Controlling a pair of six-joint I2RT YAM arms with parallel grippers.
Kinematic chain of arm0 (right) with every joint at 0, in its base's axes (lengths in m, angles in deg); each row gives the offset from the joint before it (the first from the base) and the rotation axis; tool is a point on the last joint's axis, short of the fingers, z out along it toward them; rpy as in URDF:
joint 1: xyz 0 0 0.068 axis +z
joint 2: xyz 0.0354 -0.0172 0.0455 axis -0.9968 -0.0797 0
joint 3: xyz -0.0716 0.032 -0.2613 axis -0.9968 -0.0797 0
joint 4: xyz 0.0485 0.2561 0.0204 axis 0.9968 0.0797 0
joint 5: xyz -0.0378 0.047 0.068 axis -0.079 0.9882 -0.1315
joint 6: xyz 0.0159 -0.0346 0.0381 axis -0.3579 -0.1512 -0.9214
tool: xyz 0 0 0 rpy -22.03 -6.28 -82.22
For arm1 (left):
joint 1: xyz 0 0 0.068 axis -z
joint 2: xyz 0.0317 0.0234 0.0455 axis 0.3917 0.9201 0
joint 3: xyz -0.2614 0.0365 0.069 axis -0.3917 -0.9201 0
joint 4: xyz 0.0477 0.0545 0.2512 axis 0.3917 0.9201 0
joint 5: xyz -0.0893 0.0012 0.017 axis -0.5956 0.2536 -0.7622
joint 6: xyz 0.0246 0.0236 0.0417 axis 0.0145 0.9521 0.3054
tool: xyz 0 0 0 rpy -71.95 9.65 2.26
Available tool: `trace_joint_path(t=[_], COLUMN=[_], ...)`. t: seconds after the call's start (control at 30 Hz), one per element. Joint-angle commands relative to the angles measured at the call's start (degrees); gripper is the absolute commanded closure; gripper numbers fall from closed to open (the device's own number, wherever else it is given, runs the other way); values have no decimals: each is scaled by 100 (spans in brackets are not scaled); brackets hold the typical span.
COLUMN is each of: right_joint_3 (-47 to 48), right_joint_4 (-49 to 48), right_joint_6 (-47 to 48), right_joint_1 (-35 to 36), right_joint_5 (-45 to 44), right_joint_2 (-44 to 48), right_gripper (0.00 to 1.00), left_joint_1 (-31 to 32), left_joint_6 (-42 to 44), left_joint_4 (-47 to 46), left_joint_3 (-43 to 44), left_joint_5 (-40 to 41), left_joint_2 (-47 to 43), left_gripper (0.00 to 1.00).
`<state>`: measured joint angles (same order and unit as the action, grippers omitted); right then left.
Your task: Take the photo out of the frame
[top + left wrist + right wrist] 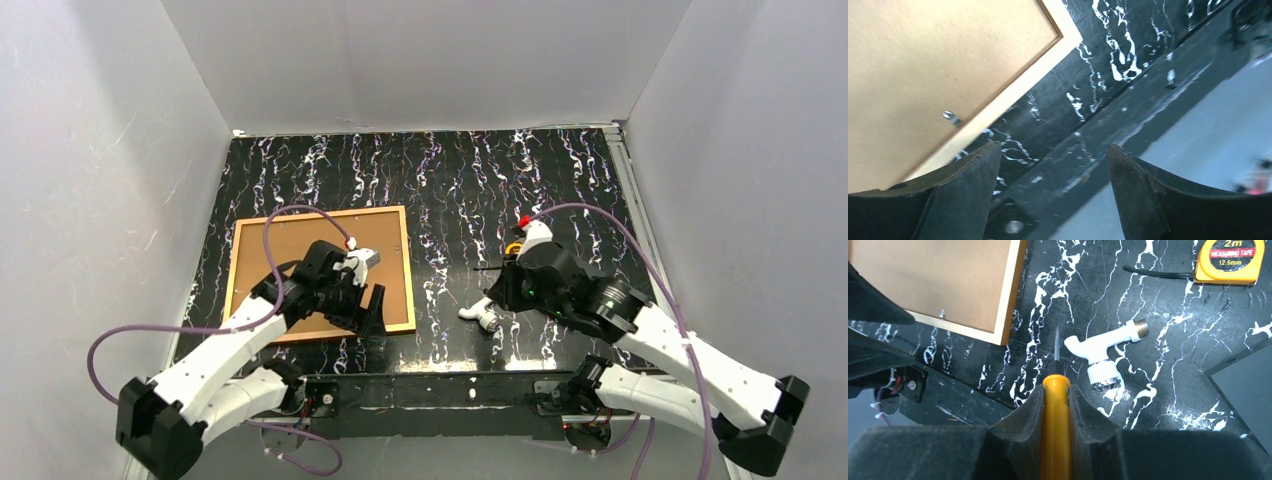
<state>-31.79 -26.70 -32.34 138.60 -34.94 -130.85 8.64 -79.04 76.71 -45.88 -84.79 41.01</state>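
The frame (300, 240) lies back up on the left of the table, its tan board inside a thin wooden rim. The photo is hidden under the board. My left gripper (372, 312) hovers open and empty over the frame's near right corner. In the left wrist view the frame (923, 65) fills the upper left, with a small metal tab (951, 118) near its edge, and the gripper (1053, 165) is past the rim over the black table. My right gripper (1056, 390) is shut on a yellow-handled screwdriver (1055, 410), whose blade points at the table right of the frame (948, 275).
A white plastic tap (1103, 352) lies just right of the screwdriver tip, also seen from above (480, 313). A yellow tape measure (1230, 260) sits farther back. A dark grey flat panel (1248, 385) lies at the right. White walls enclose the black marbled table (450, 170).
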Motion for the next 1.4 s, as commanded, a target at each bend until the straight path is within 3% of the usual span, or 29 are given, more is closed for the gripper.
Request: trace_joint_path(t=[0.0, 0.13, 0.27, 0.83, 1.23, 1.37], right_joint_3=[-142, -283, -356, -422, -501, -539], right_joint_4=[282, 499, 577, 878, 891, 898], right_joint_6=[-93, -154, -202, -268, -379, -412], right_joint_1=[-43, -45, -53, -51, -45, -52], right_joint_5=[35, -61, -125, -332, -296, -303], right_joint_2=[599, 1103, 1470, 2030, 2139, 2166], right_gripper=[99, 99, 99, 99, 99, 99], left_joint_1=[328, 618, 748, 1586, 2304, 2483], left_joint_6=[1739, 2622, 3059, 3364, 3259, 3045], left_joint_4=[198, 319, 635, 761, 496, 311], left_joint_3=[-398, -506, -413, -88, 374, 505], left_joint_5=[794, 802, 854, 1656, 3067, 3345], left_joint_2=[-689, -845, -403, 1181, 2176, 2523], left_gripper=[23, 18, 18, 18, 35, 48])
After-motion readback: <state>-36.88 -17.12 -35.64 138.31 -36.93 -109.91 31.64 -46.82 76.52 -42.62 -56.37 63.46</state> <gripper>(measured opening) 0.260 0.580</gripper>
